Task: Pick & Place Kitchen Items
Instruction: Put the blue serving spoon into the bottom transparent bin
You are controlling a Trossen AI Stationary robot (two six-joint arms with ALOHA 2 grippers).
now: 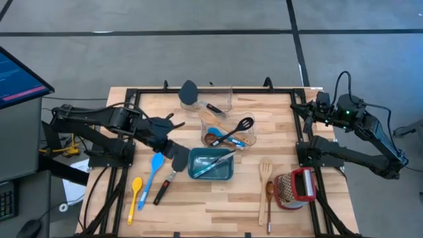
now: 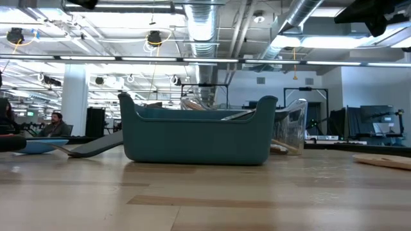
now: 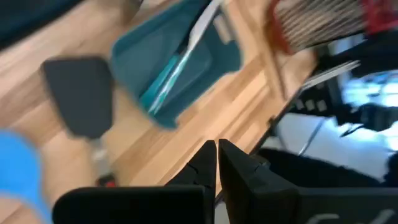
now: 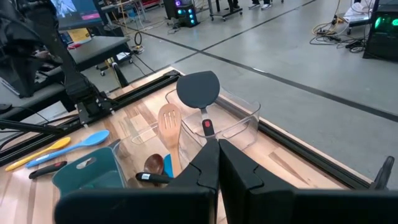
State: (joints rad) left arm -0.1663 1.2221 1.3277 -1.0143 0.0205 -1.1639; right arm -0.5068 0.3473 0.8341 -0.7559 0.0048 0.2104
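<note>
Left gripper (image 1: 173, 147) clenched empty, above black spatula (image 1: 173, 162) lying left of teal bin (image 1: 211, 164). Right gripper (image 4: 217, 149) clenched empty, parked at table's right edge. Judgement: open left jaws first, then descend square across spatula handle, clear of blue spoon (image 1: 156, 167).

teal bin (image 1: 210, 173), clear tubs (image 1: 221, 99), grater (image 1: 294, 187), monitor (image 1: 20, 76)

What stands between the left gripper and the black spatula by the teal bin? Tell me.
Nothing visible. The left gripper, shut, hangs high above the black spatula; the teal bin lies on one side, the blue spoon on the other, neither between them.
</note>
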